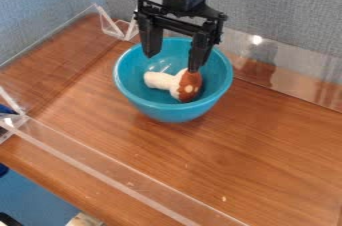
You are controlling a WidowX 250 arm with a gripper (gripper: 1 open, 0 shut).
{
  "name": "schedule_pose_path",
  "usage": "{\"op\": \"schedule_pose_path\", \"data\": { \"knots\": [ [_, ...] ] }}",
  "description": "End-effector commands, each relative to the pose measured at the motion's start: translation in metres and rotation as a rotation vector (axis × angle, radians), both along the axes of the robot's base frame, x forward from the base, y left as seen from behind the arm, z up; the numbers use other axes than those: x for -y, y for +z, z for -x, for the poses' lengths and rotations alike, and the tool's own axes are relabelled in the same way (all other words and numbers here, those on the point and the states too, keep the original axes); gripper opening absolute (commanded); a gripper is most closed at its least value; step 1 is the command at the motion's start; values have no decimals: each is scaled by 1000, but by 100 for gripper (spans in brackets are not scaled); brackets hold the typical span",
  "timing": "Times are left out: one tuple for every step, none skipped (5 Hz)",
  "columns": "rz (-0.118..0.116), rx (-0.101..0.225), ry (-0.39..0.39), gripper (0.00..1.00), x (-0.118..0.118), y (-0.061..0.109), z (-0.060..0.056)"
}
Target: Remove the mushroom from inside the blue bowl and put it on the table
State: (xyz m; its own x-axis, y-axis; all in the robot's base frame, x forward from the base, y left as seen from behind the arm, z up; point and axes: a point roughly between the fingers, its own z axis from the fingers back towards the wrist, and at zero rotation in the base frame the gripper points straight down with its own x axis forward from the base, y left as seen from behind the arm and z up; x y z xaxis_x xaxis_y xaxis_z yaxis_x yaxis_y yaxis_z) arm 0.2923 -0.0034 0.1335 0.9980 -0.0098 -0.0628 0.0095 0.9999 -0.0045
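**Mushroom lying on its side under a wide-spread gripper**

Mushroom [175, 82] is the thing to read from, and it lies inside the blue bowl [140, 101] near the middle of the bottom. Starting left of the mushroom, the bowl's inner wall curves up a little way off. The cream stem points toward that left side, and the orange-brown cap sits at the right end, so the long axis runs roughly left to right. Directly above the mushroom hangs the gripper [179, 51], pointing straight down, its two black fingers [154, 40] spread wide and holding nothing. The right finger appears to come down just above the cap; whether it touches is unclear. A short drop should bring the fingers around it. Right of the mushroom, past the bowl's rim, the table [274, 150] offers bare wood for setting it down, bounded by clear panels [287, 65].
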Motion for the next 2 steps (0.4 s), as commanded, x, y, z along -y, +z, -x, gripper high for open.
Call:
{"op": "schedule_pose_path", "data": {
  "knots": [
    [-4,-23,2,100,1,-11,-3],
    [6,-88,-17,100,6,-47,-14]
  ]
}}
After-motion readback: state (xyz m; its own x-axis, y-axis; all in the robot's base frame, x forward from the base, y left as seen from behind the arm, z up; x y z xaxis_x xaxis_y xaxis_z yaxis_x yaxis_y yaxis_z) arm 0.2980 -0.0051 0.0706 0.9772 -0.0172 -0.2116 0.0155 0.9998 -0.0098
